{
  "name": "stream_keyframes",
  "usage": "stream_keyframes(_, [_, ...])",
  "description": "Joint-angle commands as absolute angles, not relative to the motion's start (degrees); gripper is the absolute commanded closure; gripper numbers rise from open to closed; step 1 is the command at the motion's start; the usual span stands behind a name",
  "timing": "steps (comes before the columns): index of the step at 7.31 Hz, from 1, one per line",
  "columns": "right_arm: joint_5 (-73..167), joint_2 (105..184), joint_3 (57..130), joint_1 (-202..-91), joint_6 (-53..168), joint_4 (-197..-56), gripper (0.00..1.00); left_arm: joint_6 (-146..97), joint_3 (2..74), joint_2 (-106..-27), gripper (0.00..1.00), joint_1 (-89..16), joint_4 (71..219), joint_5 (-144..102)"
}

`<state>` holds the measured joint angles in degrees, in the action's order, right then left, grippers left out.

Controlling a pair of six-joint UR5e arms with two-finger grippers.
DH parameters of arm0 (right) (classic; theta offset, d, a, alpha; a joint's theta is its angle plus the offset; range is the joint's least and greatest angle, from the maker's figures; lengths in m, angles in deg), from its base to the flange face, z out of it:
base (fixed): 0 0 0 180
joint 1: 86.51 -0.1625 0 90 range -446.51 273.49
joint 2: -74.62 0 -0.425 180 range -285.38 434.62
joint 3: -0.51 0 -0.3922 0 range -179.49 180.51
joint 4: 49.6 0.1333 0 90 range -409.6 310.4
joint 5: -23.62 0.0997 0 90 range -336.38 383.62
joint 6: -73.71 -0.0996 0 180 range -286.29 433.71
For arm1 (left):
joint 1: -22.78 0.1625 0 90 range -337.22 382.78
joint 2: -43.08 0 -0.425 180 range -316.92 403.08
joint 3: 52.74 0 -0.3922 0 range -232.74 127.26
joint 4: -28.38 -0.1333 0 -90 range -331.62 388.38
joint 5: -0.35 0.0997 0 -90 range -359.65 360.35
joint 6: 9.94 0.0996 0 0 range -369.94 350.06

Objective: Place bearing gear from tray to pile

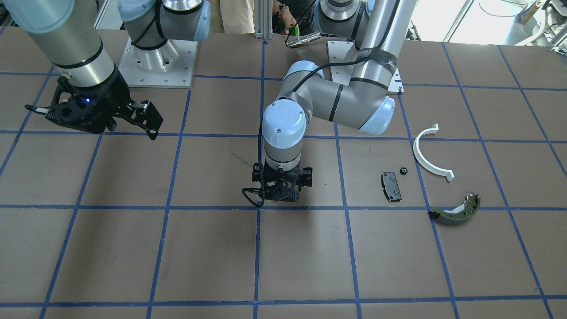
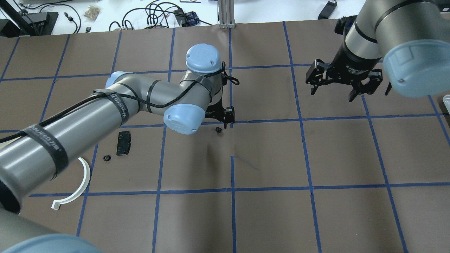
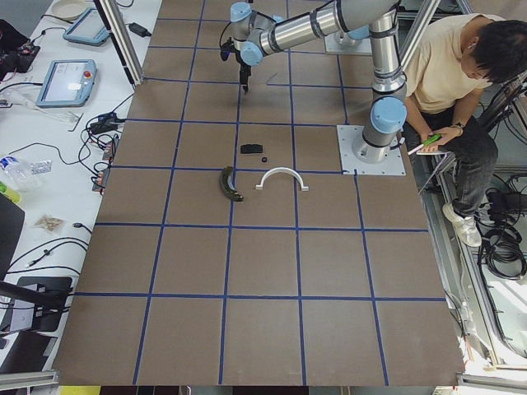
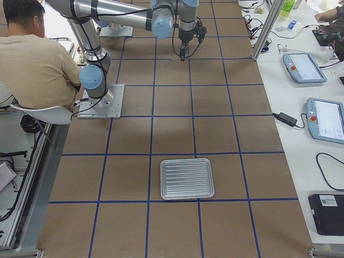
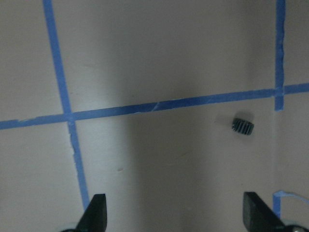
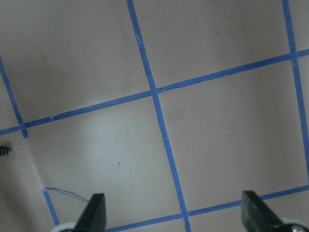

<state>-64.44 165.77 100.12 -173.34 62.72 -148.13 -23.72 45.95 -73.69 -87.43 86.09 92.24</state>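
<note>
- The small black toothed bearing gear point(image 5: 242, 126) is seen lying loose on the brown paper-covered tabletop point(image 2: 267, 218), just beside a crossing of blue tape lines point(image 5: 279, 92); it is well apart from both the ribbed metal tray point(image 4: 187, 178) and the pile.
- The pile is made up of a white plastic half-ring point(image 1: 417, 153), a small black rectangular pad point(image 1: 391, 186) and a curved olive-green brake shoe point(image 1: 454, 213); a second small black gear point(image 1: 403, 170) is found just beside the pad.
- The jaws of the left arm point(image 2: 140, 95) are positioned above the bearing gear, spread wide and gripping nothing; the gear is not between them, being offset toward one finger in the wrist view.
- The jaws of the right arm point(image 2: 362, 45) are likewise spread wide and empty, well apart from the gear.
- A pick by the left arm is judged to be the step in hand; if the offset is not corrected, the gear may be struck by one finger and pushed or rolled away rather than clamped.
- So small a part may be pinched on its teeth and lost in transit; a careless release could disturb the second gear or the pad.
</note>
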Motion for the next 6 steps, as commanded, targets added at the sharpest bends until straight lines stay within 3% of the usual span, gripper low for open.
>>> stream_keyframes(1, [-65.15, 167.61, 100.0, -173.34, 62.64, -146.46, 0.0, -25.06, 45.96, -77.33, 0.0, -89.28, 81.91, 92.63])
stream_keyframes(2, [-65.15, 167.79, 99.92, -173.34, 62.64, -146.63, 0.0, -24.37, 45.96, -77.42, 0.06, -89.37, 81.9, 92.9])
stream_keyframes(3, [-65.41, 167.61, 98.78, -173.52, 62.55, -146.37, 0.0, -24.18, 45.96, -77.42, 0.19, -89.37, 81.81, 92.9])
stream_keyframes(4, [-65.24, 167.35, 97.38, -174.3, 62.9, -145.76, 0.0, -24.27, 45.96, -77.6, 0.24, -89.37, 81.73, 92.9])
stream_keyframes(5, [-65.33, 167.26, 97.02, -175.62, 63.16, -145.75, 0.0, -24.27, 45.87, -77.42, 0.68, -89.37, 81.73, 92.9])
stream_keyframes(6, [-65.24, 167.43, 97.62, -175.72, 63.6, -145.06, 0.0, -24.27, 45.7, -77.42, 1.0, -89.28, 81.73, 92.9])
